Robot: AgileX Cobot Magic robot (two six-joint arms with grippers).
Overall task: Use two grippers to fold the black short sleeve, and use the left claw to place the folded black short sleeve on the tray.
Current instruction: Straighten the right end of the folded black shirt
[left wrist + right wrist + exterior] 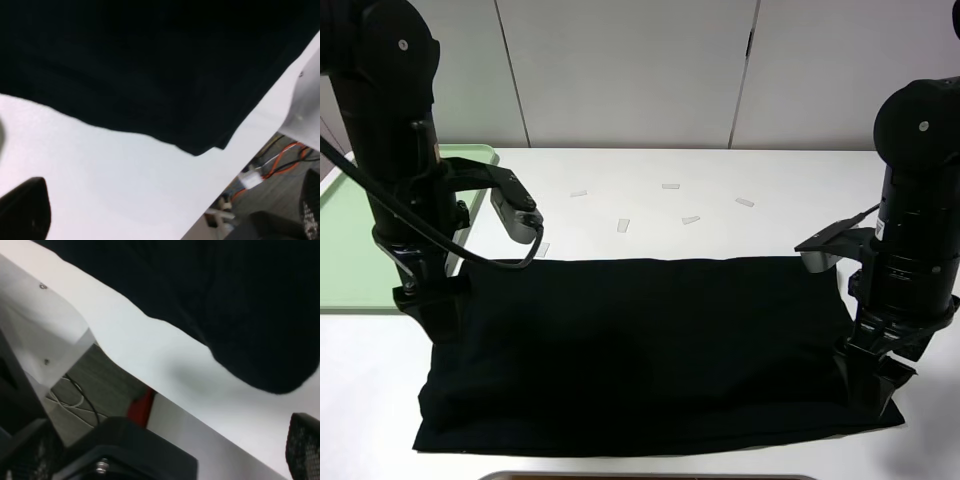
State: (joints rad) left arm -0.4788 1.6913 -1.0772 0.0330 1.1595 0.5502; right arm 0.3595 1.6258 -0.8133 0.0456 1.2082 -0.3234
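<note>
Tray (342, 235) lies beside black short sleeve (640, 350); neither left gripper (432, 318) nor right gripper (873, 382) grasps it.

I see a white worktop (650, 165) with several small pale strips (670, 186), possibly tape, scattered toward its far side; cables (292, 147) lie on the floor below.

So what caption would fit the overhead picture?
Left arm and right arm flank black short sleeve on white table, green tray far left.

No readable text, label, brand, number or sign shows in any view.
</note>
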